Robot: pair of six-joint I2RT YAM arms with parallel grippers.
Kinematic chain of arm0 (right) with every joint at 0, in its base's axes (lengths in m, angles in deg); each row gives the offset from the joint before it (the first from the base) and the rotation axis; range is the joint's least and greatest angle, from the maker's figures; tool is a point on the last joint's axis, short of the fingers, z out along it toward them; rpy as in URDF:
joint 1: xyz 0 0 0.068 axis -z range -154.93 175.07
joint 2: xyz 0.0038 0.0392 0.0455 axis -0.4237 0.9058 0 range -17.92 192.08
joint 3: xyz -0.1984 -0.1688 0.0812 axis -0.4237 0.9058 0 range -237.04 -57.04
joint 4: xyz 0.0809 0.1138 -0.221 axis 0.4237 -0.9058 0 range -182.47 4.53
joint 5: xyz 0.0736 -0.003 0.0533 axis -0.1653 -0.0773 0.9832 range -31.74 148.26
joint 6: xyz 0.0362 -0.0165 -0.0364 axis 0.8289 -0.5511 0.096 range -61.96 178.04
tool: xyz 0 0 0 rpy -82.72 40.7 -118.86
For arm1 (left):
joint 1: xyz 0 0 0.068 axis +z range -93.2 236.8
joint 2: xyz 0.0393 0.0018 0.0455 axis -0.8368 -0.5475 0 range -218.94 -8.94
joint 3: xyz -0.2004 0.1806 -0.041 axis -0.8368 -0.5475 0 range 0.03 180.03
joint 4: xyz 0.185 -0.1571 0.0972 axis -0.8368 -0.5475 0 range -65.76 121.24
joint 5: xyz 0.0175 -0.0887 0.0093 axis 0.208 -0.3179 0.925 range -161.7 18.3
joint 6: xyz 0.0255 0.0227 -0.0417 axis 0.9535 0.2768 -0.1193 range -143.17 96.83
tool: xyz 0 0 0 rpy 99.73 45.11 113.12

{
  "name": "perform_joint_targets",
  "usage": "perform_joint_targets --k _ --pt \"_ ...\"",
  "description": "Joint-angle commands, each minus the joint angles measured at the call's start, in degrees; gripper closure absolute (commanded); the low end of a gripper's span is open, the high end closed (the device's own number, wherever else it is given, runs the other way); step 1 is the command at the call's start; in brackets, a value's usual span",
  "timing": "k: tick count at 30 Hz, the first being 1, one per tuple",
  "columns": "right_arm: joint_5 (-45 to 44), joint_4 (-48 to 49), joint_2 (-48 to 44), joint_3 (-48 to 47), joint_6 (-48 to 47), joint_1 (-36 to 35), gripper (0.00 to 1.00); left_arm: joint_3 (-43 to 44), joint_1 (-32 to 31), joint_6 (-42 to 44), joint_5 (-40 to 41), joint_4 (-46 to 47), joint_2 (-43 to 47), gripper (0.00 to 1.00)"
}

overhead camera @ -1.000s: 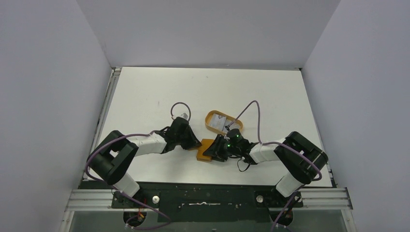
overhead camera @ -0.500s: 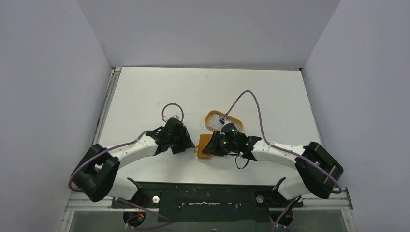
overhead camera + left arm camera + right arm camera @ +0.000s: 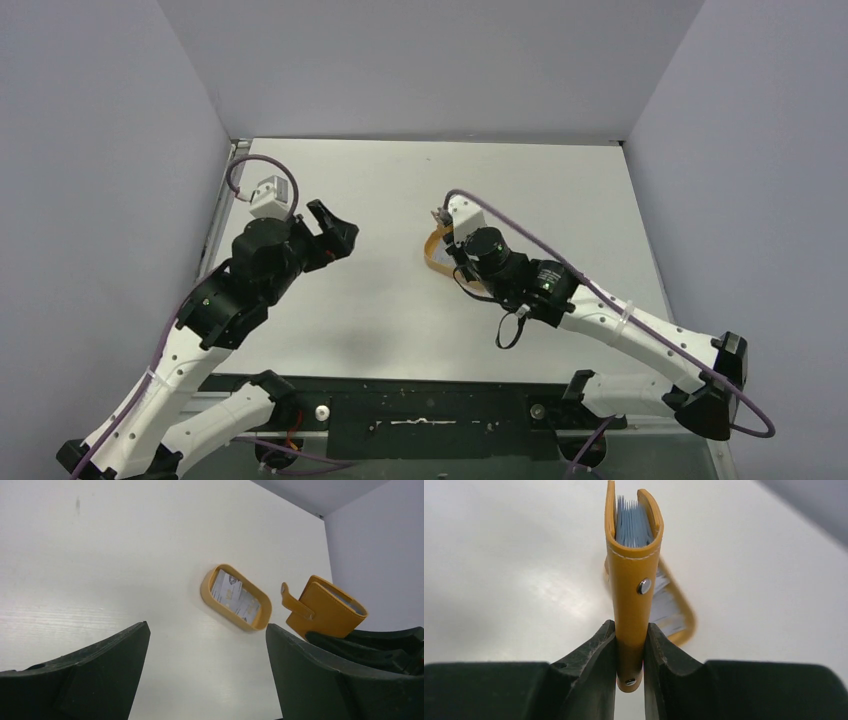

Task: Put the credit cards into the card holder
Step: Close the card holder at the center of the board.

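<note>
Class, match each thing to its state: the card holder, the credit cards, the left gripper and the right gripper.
1 card holder
2 credit cards
3 left gripper
4 right gripper

A jaws wide apart, empty
B lying in the oval tray
C clamped between jaws
D jaws shut on the card holder

Pairs: 1-C, 2-B, 3-A, 4-D

We count two grippers, left gripper (image 3: pixel 335 226) and right gripper (image 3: pixel 630 630), one card holder (image 3: pixel 631 580) in the right gripper's grip, one oval tray (image 3: pixel 207 587) beyond its tips, two credit cards (image 3: pixel 226 586) showing in that tray
</note>
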Motion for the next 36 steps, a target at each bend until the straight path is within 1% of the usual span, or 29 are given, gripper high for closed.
perform_joint_targets --k 1,2,3,5,6,8,10,14,16,18,20,25,27,30,36 --pt "-27.9 14.7 -4.4 1.3 -35.3 -4.6 1.00 4.2 0.4 6.3 -1.4 5.6 -1.0 0.15" --pt "-30.1 20.0 -4.9 3.1 -41.8 -5.6 1.00 4.4 0.5 6.5 -3.1 8.1 -0.9 0.15" --pt "-31.9 28.6 -5.4 4.9 -48.3 -6.8 1.00 4.2 0.5 6.6 -4.8 10.8 -0.6 0.15" --pt "-34.7 41.0 -5.2 8.6 -62.7 -9.6 1.00 4.2 0.8 6.8 -7.8 15.4 -0.4 0.10" --pt "-35.5 47.8 -4.8 10.6 -69.4 -10.8 1.00 4.5 0.9 6.4 -8.5 16.6 -0.4 0.08" --pt "-36.0 58.2 -4.1 13.5 -80.6 -12.8 1.00 5.1 1.2 5.0 -11.2 19.5 -0.7 0.06" --pt "-36.1 66.7 -3.4 15.8 -89.4 -14.5 1.00 5.0 1.2 3.9 -15.3 23.3 -0.8 0.06" --pt "-35.0 76.6 -2.9 19.9 -100.0 -17.8 1.00 3.3 1.2 1.2 -23.6 31.8 -0.8 0.03" --pt "-34.7 80.1 -2.6 21.3 -104.3 -19.4 1.00 1.9 1.2 -0.2 -26.2 35.8 -0.5 0.03" --pt "-34.7 83.4 -2.1 22.3 -107.7 -20.6 1.00 1.1 1.2 -1.8 -27.5 36.4 -0.4 0.03" --pt "-34.5 85.9 -1.4 22.8 -110.0 -21.5 1.00 0.7 1.1 -3.1 -29.1 35.9 -0.4 0.03" --pt "-33.7 92.6 1.9 22.8 -115.6 -23.0 1.00 0.4 0.8 -6.3 -29.6 32.8 -0.7 0.03" --pt "-33.8 94.3 3.3 22.1 -116.7 -23.2 1.00 1.0 0.5 -6.6 -30.0 31.5 -1.2 0.03" --pt "-34.4 95.8 5.5 20.8 -117.4 -23.2 1.00 3.3 -0.2 -6.5 -31.7 27.3 -3.5 0.03" --pt "-36.1 98.9 9.0 18.3 -119.6 -23.4 1.00 2.9 -3.1 -6.8 -33.1 26.7 -6.0 0.03"
